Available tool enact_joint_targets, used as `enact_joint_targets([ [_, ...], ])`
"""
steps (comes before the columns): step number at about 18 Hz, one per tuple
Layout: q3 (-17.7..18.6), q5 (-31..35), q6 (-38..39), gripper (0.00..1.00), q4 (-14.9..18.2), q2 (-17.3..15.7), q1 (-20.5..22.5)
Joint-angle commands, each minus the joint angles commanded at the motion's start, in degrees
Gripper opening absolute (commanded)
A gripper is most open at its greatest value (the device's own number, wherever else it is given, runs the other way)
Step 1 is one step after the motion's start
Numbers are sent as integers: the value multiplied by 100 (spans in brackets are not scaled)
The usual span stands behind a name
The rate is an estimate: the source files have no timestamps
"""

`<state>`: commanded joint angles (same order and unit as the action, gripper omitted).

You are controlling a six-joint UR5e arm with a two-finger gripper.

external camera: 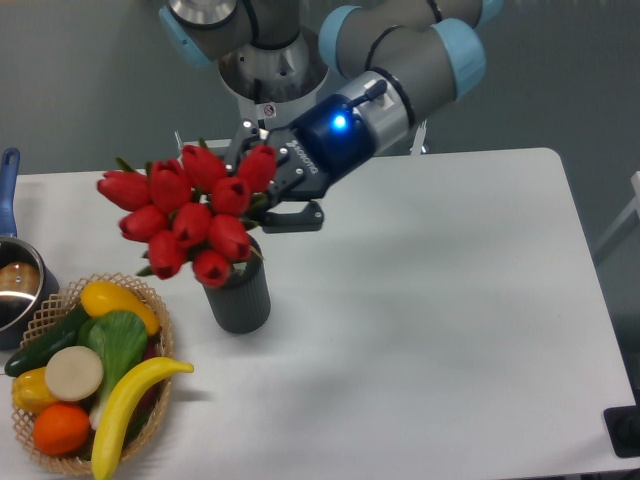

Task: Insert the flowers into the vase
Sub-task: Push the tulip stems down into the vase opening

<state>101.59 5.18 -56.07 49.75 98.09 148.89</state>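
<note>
The flowers (188,218), a tight bunch of red tulip buds with green leaves, hang in the air at the left centre, tilted with the buds pointing left. My gripper (262,190) is shut on their stems below the buds. The vase (239,294), a dark ribbed cylinder, stands upright on the table right below the bunch. The buds cover part of its mouth from this camera, so I cannot tell whether the stems touch it.
A wicker basket (152,385) of plastic fruit and vegetables sits at the front left. A steel pot (15,290) with a blue handle stands at the left edge. My arm's base (270,90) rises behind the table.
</note>
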Motion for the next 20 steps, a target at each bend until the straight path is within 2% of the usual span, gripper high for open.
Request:
enact_joint_targets([
  [3, 167, 9, 0, 0, -9, -9, 61],
  [8, 457, 26, 17, 0, 0, -342, 79],
  [10, 554, 53, -26, 0, -9, -369, 105],
  [20, 607, 79, -79, 0, -53, -308, 176],
])
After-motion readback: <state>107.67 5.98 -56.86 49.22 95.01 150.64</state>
